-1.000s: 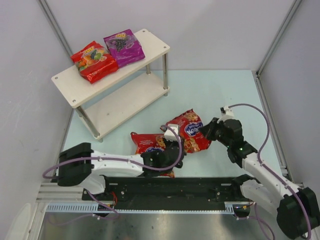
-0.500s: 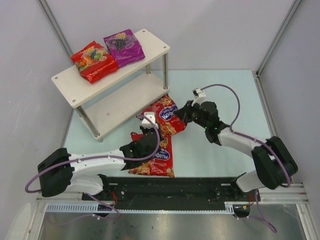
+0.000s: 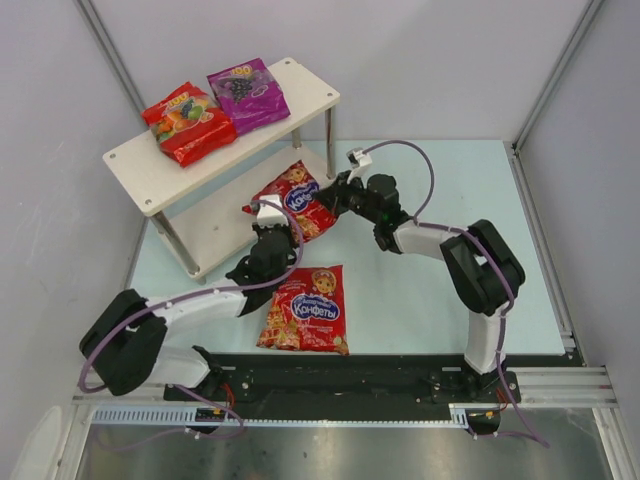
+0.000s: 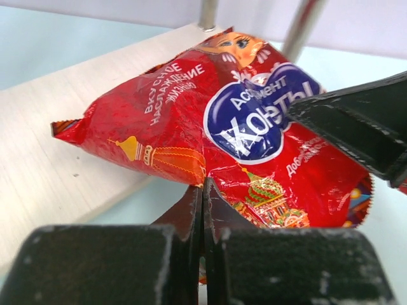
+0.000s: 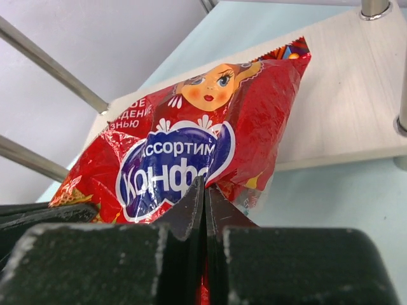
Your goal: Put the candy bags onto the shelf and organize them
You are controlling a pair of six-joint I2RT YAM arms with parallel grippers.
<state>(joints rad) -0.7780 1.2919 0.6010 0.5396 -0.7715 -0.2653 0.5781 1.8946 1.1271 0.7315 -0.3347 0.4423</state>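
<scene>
A red candy bag (image 3: 296,197) with a blue oval logo hangs between my two grippers, over the near edge of the shelf's lower board (image 3: 222,228). My left gripper (image 3: 268,214) is shut on the bag's left edge. My right gripper (image 3: 334,196) is shut on its right edge. The left wrist view shows the bag (image 4: 216,121) pinched at my gripper (image 4: 203,190), partly above the pale board (image 4: 57,178). The right wrist view shows the bag (image 5: 191,140) in my gripper (image 5: 205,189). A second red bag (image 3: 308,310) lies flat on the table. A fruit-print bag (image 3: 188,122) and a purple bag (image 3: 247,93) lie on the shelf's top board (image 3: 140,165).
Thin metal legs (image 3: 329,140) stand at the shelf's corners, one close to the right arm's wrist. Grey walls close in the table on the left, back and right. A black rail (image 3: 350,375) runs along the near edge.
Both grippers have carried the red bag up and left from the table's middle to the shelf's lower board. The second red bag stayed on the table and now lies uncovered.
</scene>
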